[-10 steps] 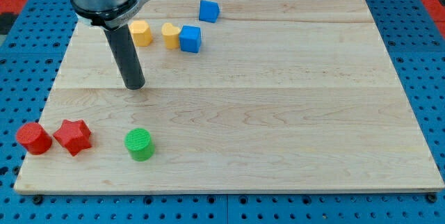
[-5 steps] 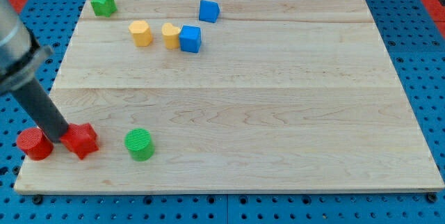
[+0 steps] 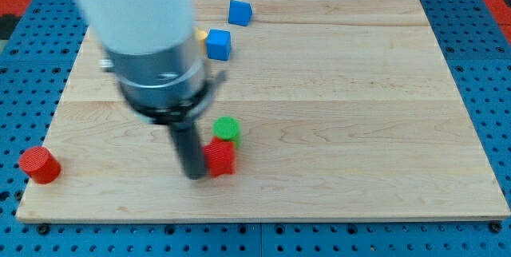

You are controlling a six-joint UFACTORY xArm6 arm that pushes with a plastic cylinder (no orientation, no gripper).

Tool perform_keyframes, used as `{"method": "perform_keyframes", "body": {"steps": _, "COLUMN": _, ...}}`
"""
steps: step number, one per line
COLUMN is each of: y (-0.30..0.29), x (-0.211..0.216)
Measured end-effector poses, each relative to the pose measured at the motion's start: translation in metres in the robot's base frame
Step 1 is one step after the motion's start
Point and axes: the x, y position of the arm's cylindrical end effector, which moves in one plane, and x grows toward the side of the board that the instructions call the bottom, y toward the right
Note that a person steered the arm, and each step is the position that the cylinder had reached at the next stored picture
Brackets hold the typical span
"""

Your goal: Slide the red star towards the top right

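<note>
Tip (image 3: 194,175) pressed against the red star's (image 3: 220,158) left side; no pincer fitted. Green cylinder (image 3: 227,128) touching the star above, blocking the upper-right path.

arm (image 3: 152,57): blurred, top cut off | yellow block (image 3: 201,33): mostly hidden | red star (image 3: 220,157): shape blurred

Red star (image 3: 220,156), blurred, flat on board, lower centre-left, touching green block above.
</note>
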Motion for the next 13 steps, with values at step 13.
{"method": "perform_keyframes", "body": {"steps": 13, "y": 0.184, "x": -0.228}}
